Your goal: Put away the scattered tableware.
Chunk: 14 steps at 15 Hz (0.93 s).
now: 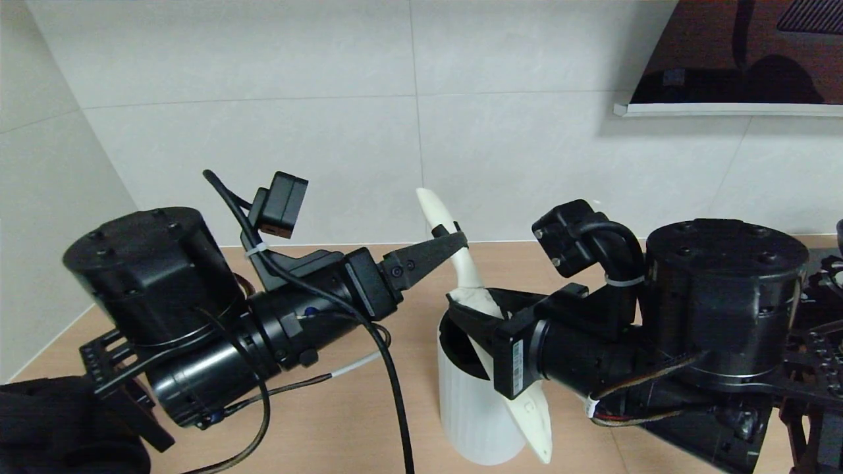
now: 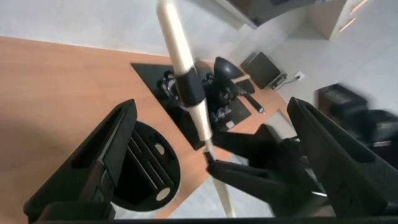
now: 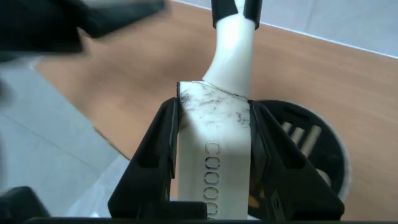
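Note:
A white spatula (image 1: 435,207) stands nearly upright over a white ribbed utensil holder (image 1: 471,401) on the wooden counter. My right gripper (image 1: 475,309) is shut on the spatula's scuffed blade (image 3: 214,162), just above the holder's dark opening (image 3: 305,143). The blade's lower end hangs down in front of the holder. My left gripper (image 1: 454,242) is open higher up, its fingers (image 2: 106,162) standing wide on either side of the handle (image 2: 174,37), close to a black band on it.
A black stove (image 2: 205,93) with a dark pan on it lies on the counter to the right. A range hood (image 1: 737,59) hangs at the upper right. The tiled wall is close behind, and bare counter (image 1: 342,421) lies to the holder's left.

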Motion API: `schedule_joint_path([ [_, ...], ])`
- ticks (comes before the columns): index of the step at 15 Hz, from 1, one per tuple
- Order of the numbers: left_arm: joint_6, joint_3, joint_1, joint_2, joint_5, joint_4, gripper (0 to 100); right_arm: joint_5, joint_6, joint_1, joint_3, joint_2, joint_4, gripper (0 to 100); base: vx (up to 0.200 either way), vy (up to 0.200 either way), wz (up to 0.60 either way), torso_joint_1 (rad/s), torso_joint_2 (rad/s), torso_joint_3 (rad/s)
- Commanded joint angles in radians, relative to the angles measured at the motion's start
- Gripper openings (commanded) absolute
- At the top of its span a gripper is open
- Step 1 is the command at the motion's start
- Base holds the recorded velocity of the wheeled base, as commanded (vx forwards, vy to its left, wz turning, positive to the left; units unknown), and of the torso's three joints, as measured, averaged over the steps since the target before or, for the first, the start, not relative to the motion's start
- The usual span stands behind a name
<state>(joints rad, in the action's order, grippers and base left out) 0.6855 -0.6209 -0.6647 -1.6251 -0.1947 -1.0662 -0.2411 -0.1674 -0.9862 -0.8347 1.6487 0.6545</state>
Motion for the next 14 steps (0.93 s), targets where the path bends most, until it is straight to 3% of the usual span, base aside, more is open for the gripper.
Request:
schedule_joint_path([
  [1, -0.001, 0.003, -0.007, -0.058, 0.018, -0.044, 100, 0.0, 0.0, -0.02, 0.009, 0.002, -0.001, 0, 0.0, 0.0, 0.0, 0.0, 0.0, 0.0],
  [3, -0.001, 0.003, -0.009, -0.071, 0.043, -0.077, 100, 0.002, 0.0, -0.028, 0.017, 0.008, -0.003, 0, 0.0, 0.0, 0.0, 0.0, 0.0, 0.0],
  [14, -0.001, 0.009, -0.023, -0.087, 0.043, -0.077, 100, 0.005, 0.0, -0.055, 0.035, 0.008, -0.009, 0, 0.0, 0.0, 0.0, 0.0, 0.0, 0.0],
])
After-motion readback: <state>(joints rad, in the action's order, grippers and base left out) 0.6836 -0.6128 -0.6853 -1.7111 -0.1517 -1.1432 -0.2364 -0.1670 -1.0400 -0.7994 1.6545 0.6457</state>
